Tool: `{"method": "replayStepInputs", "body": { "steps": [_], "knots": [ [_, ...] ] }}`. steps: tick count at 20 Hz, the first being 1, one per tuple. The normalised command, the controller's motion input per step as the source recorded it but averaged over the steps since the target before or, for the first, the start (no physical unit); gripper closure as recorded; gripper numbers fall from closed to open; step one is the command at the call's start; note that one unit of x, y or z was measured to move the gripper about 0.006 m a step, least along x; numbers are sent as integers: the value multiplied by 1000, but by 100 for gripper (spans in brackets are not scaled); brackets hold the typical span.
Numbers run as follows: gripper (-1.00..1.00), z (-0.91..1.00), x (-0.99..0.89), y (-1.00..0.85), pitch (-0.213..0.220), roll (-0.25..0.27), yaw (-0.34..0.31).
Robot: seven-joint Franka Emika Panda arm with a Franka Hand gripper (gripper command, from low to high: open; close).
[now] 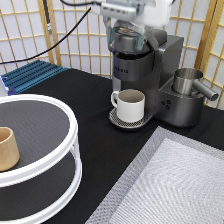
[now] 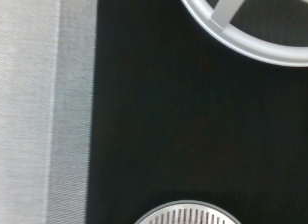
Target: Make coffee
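My gripper (image 1: 129, 21) hangs at the exterior view's top, right over the head of the dark coffee machine (image 1: 152, 65) and close to its lid. A white mug with a handle (image 1: 131, 104) stands on the machine's round drip tray (image 1: 116, 120) under the spout. The coffee is out of view in both views. The wrist view looks down on black tabletop with the drip tray's grate (image 2: 182, 216) at its edge.
A metal pitcher (image 1: 187, 81) sits on the machine's right side. A white two-tier round stand (image 1: 69, 126) at the left carries a tan handleless cup (image 1: 6, 148). A grey mat (image 1: 175, 185) covers the bottom right. A blue rack (image 1: 30, 75) lies at the back left.
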Motion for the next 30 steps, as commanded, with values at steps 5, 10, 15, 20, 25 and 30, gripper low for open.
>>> {"method": "replayStepInputs", "body": {
  "steps": [5, 10, 15, 20, 25, 30],
  "knots": [
    [-100, 1000, 266, 152, -107, -123, -16],
    [-100, 398, 383, 722, -88, -234, -37],
    [-100, -714, -3, 541, -34, -182, -2],
    [-100, -742, -712, 109, -1, -93, 3],
    [-100, -250, -507, -201, 18, -7, 19],
    [-100, -191, -317, -405, 24, 29, 1]
  ]
}}
